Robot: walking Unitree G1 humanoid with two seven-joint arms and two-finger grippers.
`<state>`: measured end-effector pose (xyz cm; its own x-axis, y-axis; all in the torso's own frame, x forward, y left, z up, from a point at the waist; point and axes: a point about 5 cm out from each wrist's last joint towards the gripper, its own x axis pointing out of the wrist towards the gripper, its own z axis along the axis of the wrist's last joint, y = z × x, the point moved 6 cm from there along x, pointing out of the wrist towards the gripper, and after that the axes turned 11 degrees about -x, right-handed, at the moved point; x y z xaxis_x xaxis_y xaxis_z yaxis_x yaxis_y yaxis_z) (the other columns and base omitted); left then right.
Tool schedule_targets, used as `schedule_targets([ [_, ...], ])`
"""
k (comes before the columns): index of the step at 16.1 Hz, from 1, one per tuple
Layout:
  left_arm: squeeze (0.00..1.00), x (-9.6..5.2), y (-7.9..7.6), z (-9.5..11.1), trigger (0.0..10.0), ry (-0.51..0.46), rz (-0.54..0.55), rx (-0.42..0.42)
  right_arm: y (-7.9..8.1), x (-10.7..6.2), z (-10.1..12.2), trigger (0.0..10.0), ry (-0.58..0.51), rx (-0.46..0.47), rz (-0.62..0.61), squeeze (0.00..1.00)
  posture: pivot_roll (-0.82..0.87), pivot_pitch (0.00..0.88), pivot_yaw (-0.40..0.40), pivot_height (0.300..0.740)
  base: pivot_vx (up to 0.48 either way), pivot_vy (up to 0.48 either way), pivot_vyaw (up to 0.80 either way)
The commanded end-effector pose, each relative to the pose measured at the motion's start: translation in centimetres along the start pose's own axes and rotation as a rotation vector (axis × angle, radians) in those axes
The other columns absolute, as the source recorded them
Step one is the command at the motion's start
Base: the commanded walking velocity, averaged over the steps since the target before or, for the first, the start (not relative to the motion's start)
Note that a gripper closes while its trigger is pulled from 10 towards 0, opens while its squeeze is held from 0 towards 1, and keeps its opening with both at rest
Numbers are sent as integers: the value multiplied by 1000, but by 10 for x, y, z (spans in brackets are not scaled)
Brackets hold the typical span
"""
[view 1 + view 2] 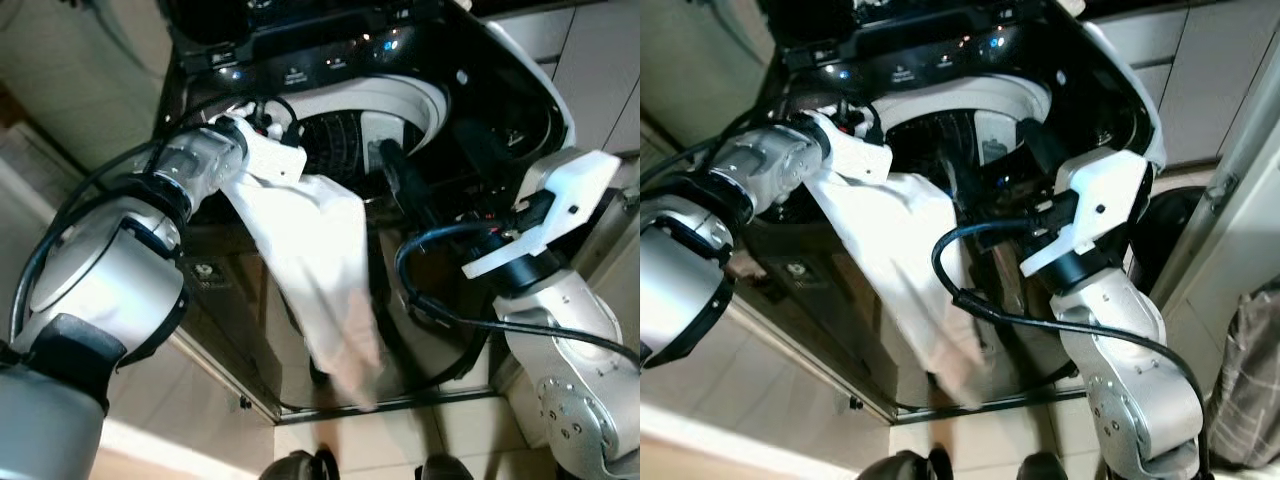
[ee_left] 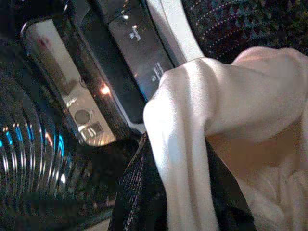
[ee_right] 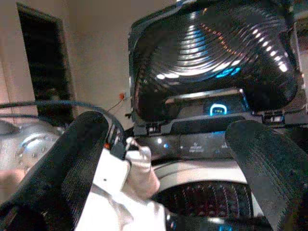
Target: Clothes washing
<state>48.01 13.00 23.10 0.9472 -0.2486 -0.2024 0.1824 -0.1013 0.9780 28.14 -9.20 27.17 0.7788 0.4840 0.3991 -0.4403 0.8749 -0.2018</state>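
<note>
I have the left gripper (image 2: 192, 159) up at the near rim of the glossy black top-loading washing machine (image 1: 520, 100), its ribbed black fingers (image 2: 139, 192) clenched on a smooth white cloth garment (image 1: 320, 270). The fabric bunches into a rounded fold where it is pinched, then hangs in a long, limp drape down the machine's shiny dark front panel, its lower end reaching close to the pale tiled floor (image 1: 200, 400). None of it lies inside the perforated metal drum (image 1: 335, 135) that I can see; the top of it sits at the white plastic ring (image 1: 400, 95) around the opening. The raised lid (image 3: 216, 53), dark and ridged in concentric curves, catches blue and white reflections above the lit control strip (image 3: 202, 142). My right gripper (image 1: 400, 180) hovers over the drum opening, its two textured black fingers (image 3: 267, 163) spread wide and released, grasping nothing. A black cable (image 1: 980, 300) loops beside that arm.
</note>
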Motion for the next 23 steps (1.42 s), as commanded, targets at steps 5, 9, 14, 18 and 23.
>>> schedule_targets([
  [5, 0, -24, 119, -18, 10000, -89, 360, -795, -21, -4, -38, 10000, 121, -10, -86, 0, -326, 53, 188, 740, 0, 0, 0],
  [9, 0, -67, 206, -3, 10000, -480, 437, -1140, -33, 15, -61, 10000, 156, 65, -129, 0, -239, 0, 131, 740, 0, 0, 0],
  [14, 0, -99, 258, -5, 10000, -606, 482, -1302, -26, 60, -73, 10000, 163, 232, 79, 0, -178, 0, 108, 740, 0, 0, 0],
  [18, 0, -83, 234, 14, 10000, -829, 232, -1692, -17, 71, -73, 10000, 132, 335, 129, 0, -152, 0, 97, 740, 0, 0, 0],
  [23, 0, -105, 169, 78, 10000, -988, 170, -1671, -22, 64, -78, 10000, 135, 348, 90, 0, -130, 0, 64, 740, 0, 0, 0],
])
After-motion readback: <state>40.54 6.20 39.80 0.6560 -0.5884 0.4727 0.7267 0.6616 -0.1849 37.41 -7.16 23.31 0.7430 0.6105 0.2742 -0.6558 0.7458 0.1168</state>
